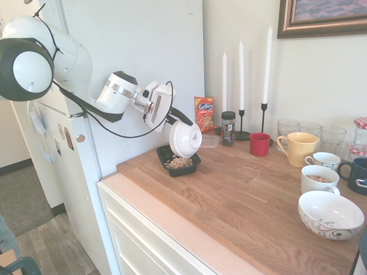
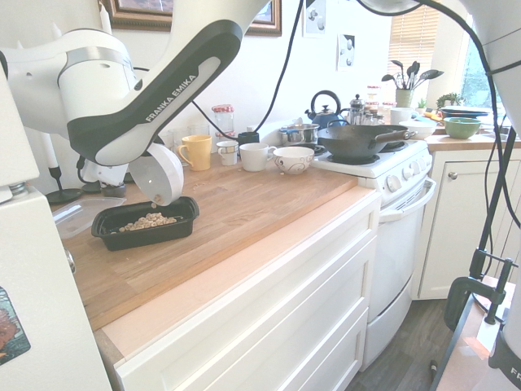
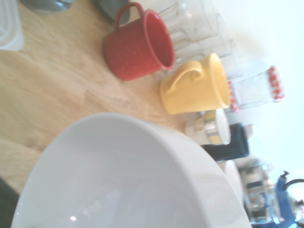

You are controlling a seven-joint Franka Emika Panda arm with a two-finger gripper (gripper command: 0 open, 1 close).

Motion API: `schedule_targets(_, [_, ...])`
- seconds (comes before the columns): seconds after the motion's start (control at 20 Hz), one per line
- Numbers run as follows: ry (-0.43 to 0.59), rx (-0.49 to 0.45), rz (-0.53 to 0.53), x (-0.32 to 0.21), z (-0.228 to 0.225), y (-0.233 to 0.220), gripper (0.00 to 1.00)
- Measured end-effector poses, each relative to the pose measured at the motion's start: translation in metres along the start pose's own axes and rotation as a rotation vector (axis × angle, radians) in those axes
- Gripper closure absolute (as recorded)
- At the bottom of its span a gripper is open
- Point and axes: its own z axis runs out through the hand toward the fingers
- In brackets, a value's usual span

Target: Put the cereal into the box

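Observation:
The box point(image 1: 184, 170) is a shallow black tray at the far left of the wooden counter. The cereal point(image 1: 179, 162) lies in it as a tan heap, and both show again in the second exterior view, box point(image 2: 181, 213) and cereal point(image 2: 146, 221). My gripper point(image 1: 175, 118) is shut on the rim of a white bowl point(image 1: 185, 139), which hangs tipped steeply over the box with its mouth facing down. The wrist view looks into the bowl point(image 3: 128, 175), and its inside shows bare white.
Behind the box stand an orange snack bag point(image 1: 204, 113), a clear lid point(image 1: 210, 141), a spice jar point(image 1: 228, 127) and candlesticks. To the right are a red mug point(image 1: 260, 144), a yellow mug point(image 1: 298, 148), glasses, cups and a patterned bowl point(image 1: 330, 213). A stove point(image 2: 383, 163) adjoins the counter.

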Motion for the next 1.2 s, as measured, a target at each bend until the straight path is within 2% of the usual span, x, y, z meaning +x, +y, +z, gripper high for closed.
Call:
schedule_targets(0.85, [0.063,-0.035,-0.017,0.004,-0.002,0.003,1.0])
schedule_targets(1.05, [-0.011,-0.027,0.004,0.001,-0.001,0.003,1.0])
schedule_targets(1.2, [-0.105,-0.002,0.066,0.018,-0.006,0.008,1.0])
